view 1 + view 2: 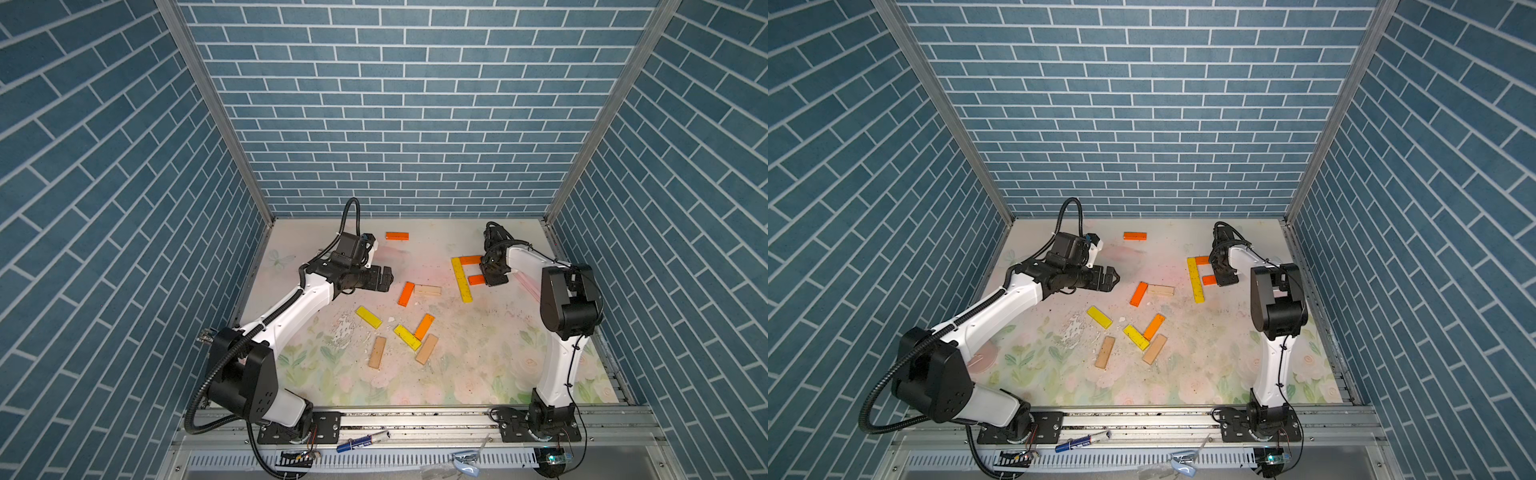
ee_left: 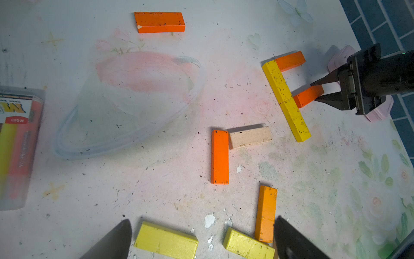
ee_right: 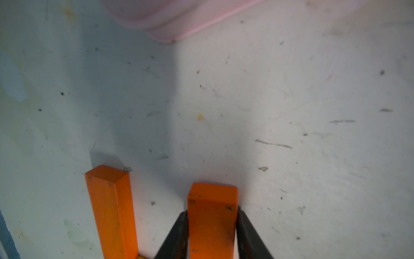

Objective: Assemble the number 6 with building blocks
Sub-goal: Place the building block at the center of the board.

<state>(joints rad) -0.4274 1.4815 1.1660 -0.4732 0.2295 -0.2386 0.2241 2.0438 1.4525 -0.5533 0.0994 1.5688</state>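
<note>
At the far right of the table, my right hand sets the middle bar of a 6.
Its fingers are narrow, pressed on both sides of an orange block lying flat, its other end touching the yellow column, parallel to the top orange bar. I should let go evenly and lift straight up so it doesn't skew. My left hand hangs wide open near spare blocks mid-table.
</note>
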